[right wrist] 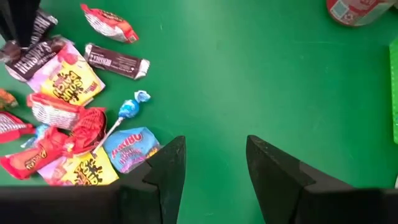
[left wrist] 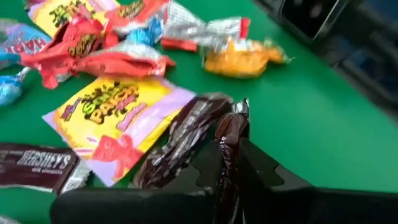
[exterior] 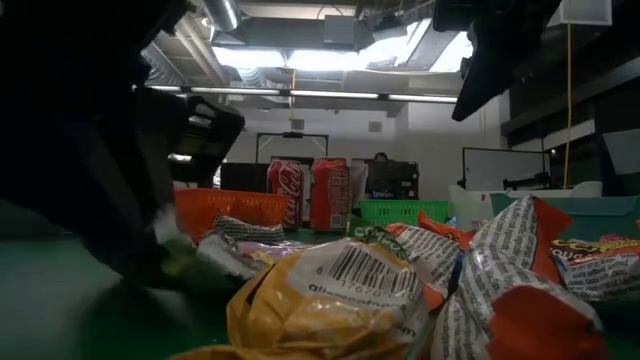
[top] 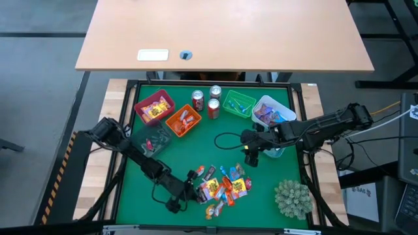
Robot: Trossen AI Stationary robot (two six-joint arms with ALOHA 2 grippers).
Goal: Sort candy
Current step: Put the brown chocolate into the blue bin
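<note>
Left gripper (left wrist: 227, 165): at the near-left edge of the candy pile (top: 224, 188), fingers pinched on a dark brown wrapped candy (left wrist: 186, 137).
Held candy: glossy, crinkled foil, elongated; being lifted off the green mat (top: 196, 150).
Right gripper (right wrist: 214, 165): hovers above bare mat, beyond the pile, fingers spread, nothing between them.
Pile: crumpled red, orange, yellow and blue wrappers, flat dark Hershey's bars (right wrist: 117, 60), a blue lollipop (right wrist: 129, 109) on a thin stick.
Bins: orange bin (top: 183, 121) and red bin (top: 155, 108), mesh-walled plastic, at the mat's far side.
</note>
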